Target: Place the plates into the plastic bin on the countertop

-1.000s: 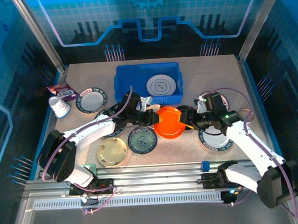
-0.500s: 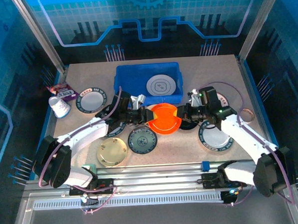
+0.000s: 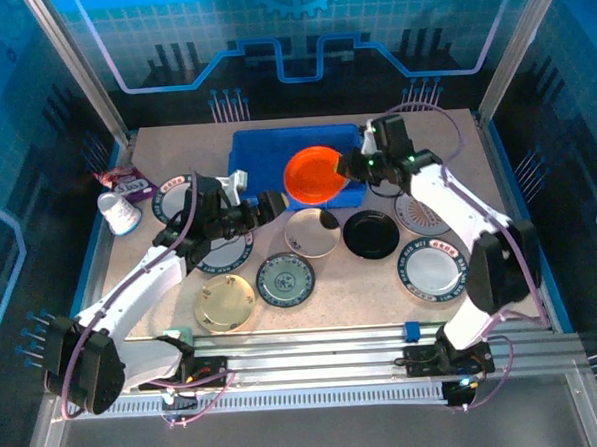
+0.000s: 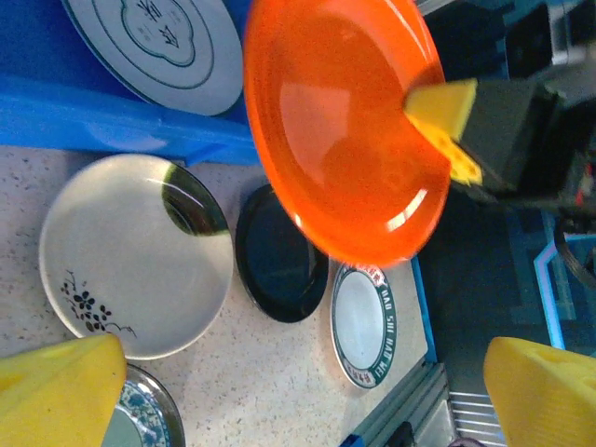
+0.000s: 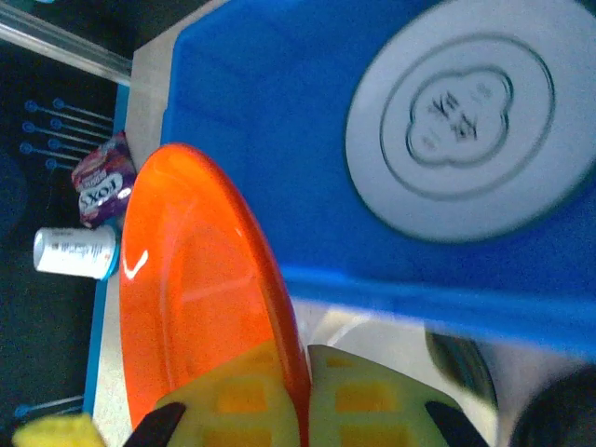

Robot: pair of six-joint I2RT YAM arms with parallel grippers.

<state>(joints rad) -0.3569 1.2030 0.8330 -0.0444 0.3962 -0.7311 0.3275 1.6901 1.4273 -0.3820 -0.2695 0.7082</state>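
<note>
My right gripper (image 3: 346,169) is shut on the rim of the bright orange plate (image 3: 313,176), holding it tilted above the blue plastic bin (image 3: 255,166). In the right wrist view its fingers (image 5: 372,400) pinch the orange rim (image 5: 196,289), and a white plate (image 5: 452,130) lies in the bin (image 5: 261,112). My left gripper (image 3: 271,206) stands open over the countertop (image 3: 362,290), left of a cream plate (image 3: 312,232). Its wrist view shows the orange plate (image 4: 340,130), cream plate (image 4: 135,251), black plate (image 4: 279,256) and a green-rimmed plate (image 4: 363,321).
More plates lie on the counter: teal (image 3: 285,280), gold (image 3: 226,303), black (image 3: 370,234), white green-rimmed (image 3: 433,266), and one at far left (image 3: 182,200). A white cup (image 3: 120,213) and a snack packet (image 3: 122,179) sit at the left edge.
The right gripper carried the orange plate from the middle of the counter up and back over the bin. The left gripper came off the plate and drew back to the left.
</note>
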